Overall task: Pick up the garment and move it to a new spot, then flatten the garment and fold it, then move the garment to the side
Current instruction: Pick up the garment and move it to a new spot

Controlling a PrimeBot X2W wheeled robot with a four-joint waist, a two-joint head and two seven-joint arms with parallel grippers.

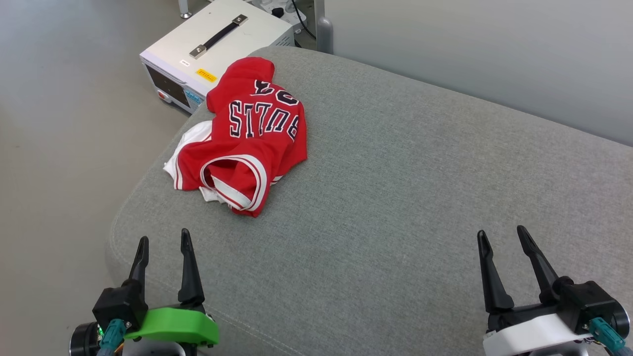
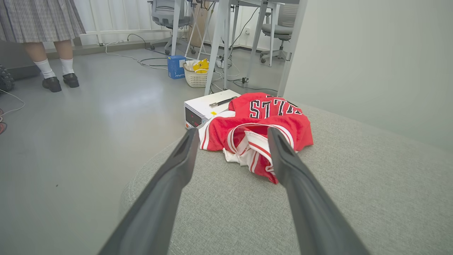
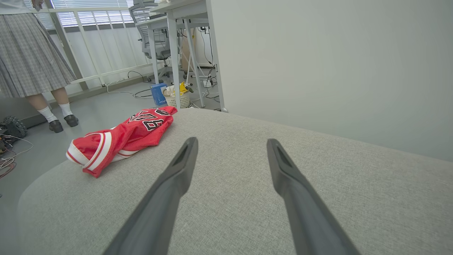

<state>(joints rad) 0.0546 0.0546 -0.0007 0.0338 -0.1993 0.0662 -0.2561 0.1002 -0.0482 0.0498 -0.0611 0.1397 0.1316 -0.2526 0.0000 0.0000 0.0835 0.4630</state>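
Hovering left gripper (image 1: 164,236): jaws spread wide with nothing between them, well above the near left edge of the grey cushion (image 1: 395,207); it points toward the garment (image 1: 252,143) but stands apart from it.
Right gripper (image 1: 501,231): likewise spread and empty, over the near right of the cushion, well apart from the cloth.
Garment: a crumpled red heap with a white sleeve and striped trim showing, lettering side up, lying at the cushion's far left corner, one white edge close to the drop-off.
Cushion: grey fabric runs wide to the middle and right, where I'd guess a new spot could be found.
Beyond the cushion: a white box (image 1: 217,47) with a black handle sits on the floor just past the garment; a person (image 2: 53,32) in a plaid skirt stands well off across the room.
Done so far: nothing, by my reckoning; the shirt looks bunched and untouched.
Left to do: everything, as I judge it: the pick-up, the move, the flattening, the fold, the shift aside.
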